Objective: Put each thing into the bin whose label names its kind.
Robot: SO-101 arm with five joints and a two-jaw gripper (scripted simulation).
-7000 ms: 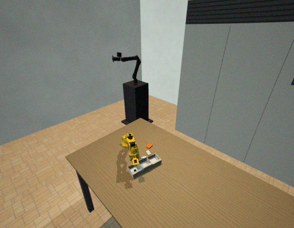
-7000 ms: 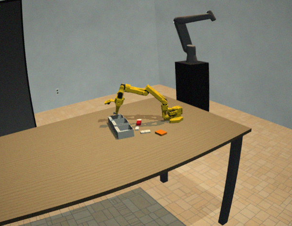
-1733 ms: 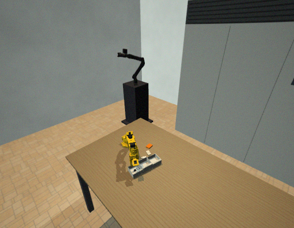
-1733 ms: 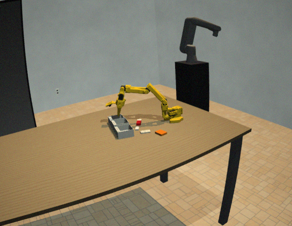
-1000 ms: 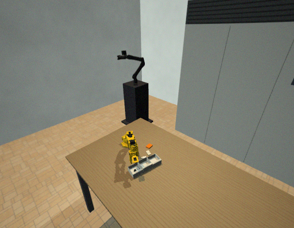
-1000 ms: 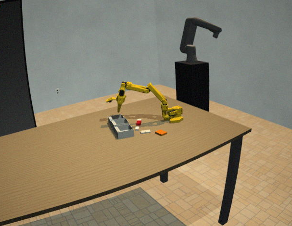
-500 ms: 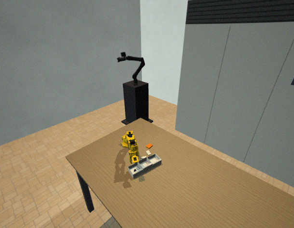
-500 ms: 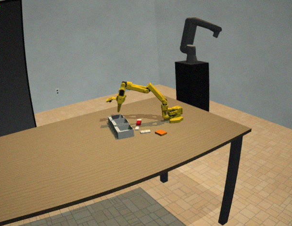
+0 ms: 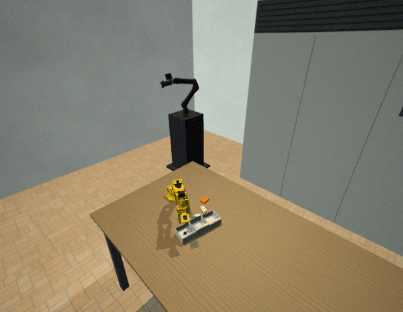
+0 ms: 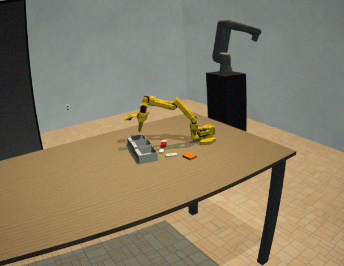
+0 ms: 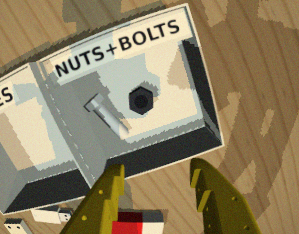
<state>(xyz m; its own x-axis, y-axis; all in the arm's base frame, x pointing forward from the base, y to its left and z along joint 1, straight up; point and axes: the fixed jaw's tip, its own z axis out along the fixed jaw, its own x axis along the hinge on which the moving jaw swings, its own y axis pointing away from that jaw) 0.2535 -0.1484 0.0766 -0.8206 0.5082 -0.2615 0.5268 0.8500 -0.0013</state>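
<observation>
A grey row of bins (image 10: pixel 141 149) stands on the table, also in the top view (image 9: pixel 198 228). In the wrist view the end bin labelled NUTS+BOLTS (image 11: pixel 127 101) holds a grey bolt (image 11: pixel 107 115) and a black nut (image 11: pixel 140 100). The bin beside it shows only the label end "ES" (image 11: pixel 1 96). My gripper (image 11: pixel 156 168) hangs above the near wall of the NUTS+BOLTS bin, fingers apart, nothing between them (image 10: pixel 134 124). On the table beside the bins lie a red-and-white block (image 11: pixel 137 224) (image 10: pixel 163 143), a white domino (image 10: pixel 170 154), a small white piece (image 10: pixel 161 150) and an orange flat piece (image 10: pixel 189 155).
My yellow arm's base (image 10: pixel 204 134) stands on the table behind the loose things. A black pedestal with a dark arm (image 10: pixel 226 97) stands on the floor beyond the table's far edge.
</observation>
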